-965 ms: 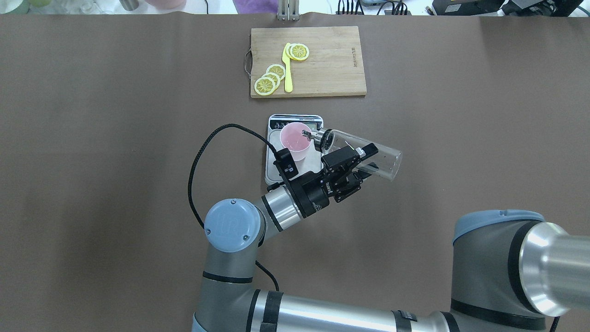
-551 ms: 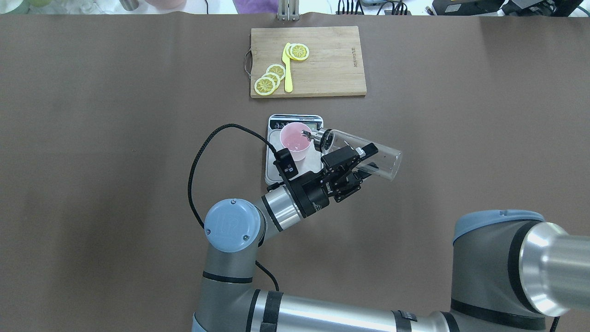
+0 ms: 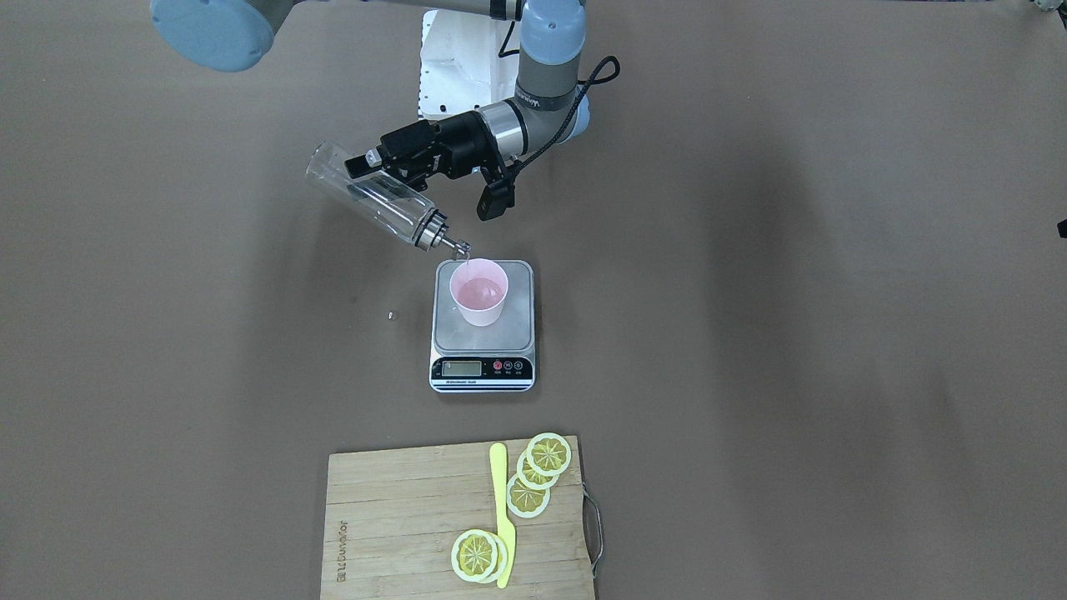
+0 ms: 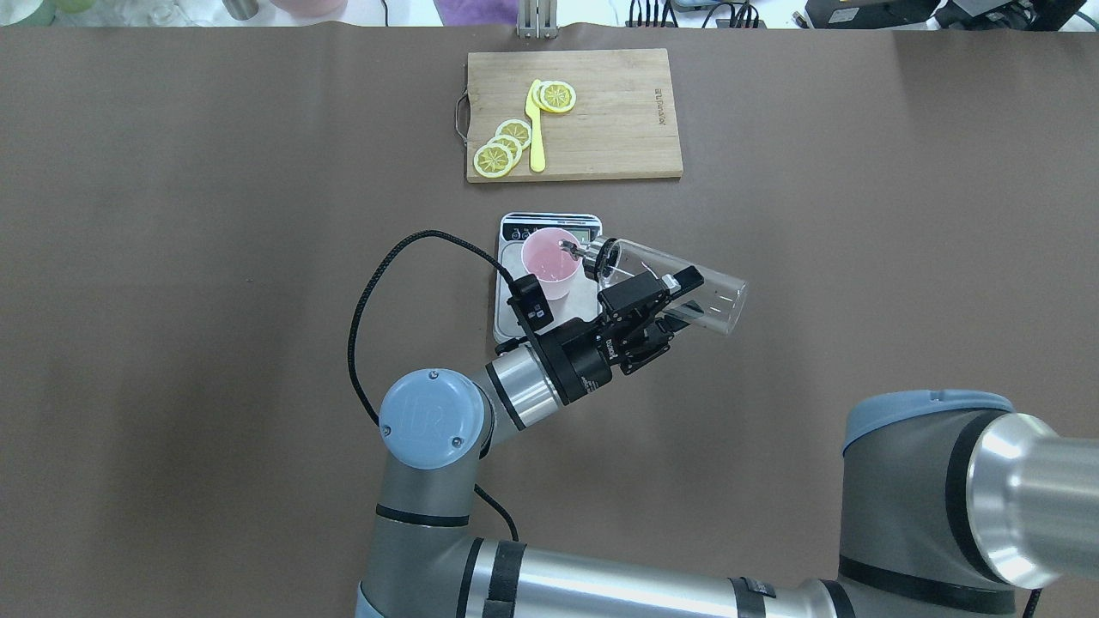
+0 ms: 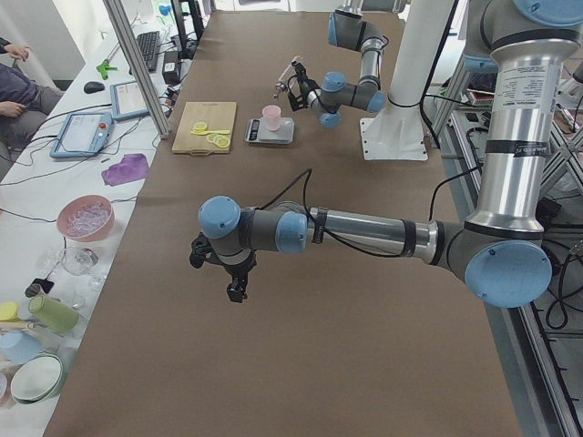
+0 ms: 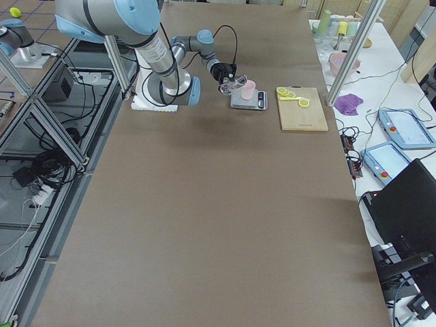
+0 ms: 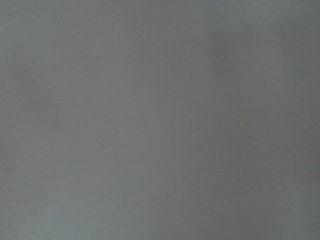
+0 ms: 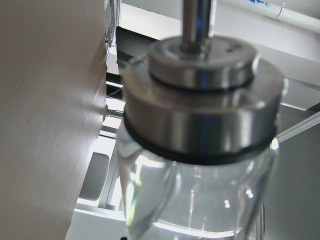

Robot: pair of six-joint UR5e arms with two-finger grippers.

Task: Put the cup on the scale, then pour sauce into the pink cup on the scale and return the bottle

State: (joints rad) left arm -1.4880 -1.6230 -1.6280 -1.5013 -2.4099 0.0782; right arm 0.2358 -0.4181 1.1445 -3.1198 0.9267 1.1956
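L gripper (image 5: 225, 269) shows only in the left side cam, high over bare brown tabletop (image 5: 273, 364), well apart from everything else. Can't tell if its fingers are spread or closed, and its wrist cam sees nothing but tabletop. Overhead, L→R: lemon slices (image 4: 505, 146) and a yellow knife (image 4: 537, 142) lie on a wooden cutting board (image 4: 618, 112) at the far side, mid-table. Just robot-side of the board is the scale (image 3: 483, 333): steel platform, black strip w/ LCD + red/white btns on the end away from the robot. The cup (image 4: 549, 257) stands upright on the platform, roughly central. It's pale pink, plain, tapered, no handle, narrower than the platform. The inside bottom looks a shade darker; can't tell if that's liquid. The spout (image 4: 569, 248), a thin metal tube, has its tip over the cup's right rim. Behind it is the silver cap (image 4: 604, 259) w/ a black ring under it. R gripper (image 4: 671, 302) pinches the glass body about mid-length, one finger each side. The bottle (image 4: 713, 299) is off the table, tipped spout-down toward the cup, base up and out to the right. It's a clear glass cyl, no visible fill. R wrist cam shows a blurry cap close-up, the glass body, and tabletop and room behind.
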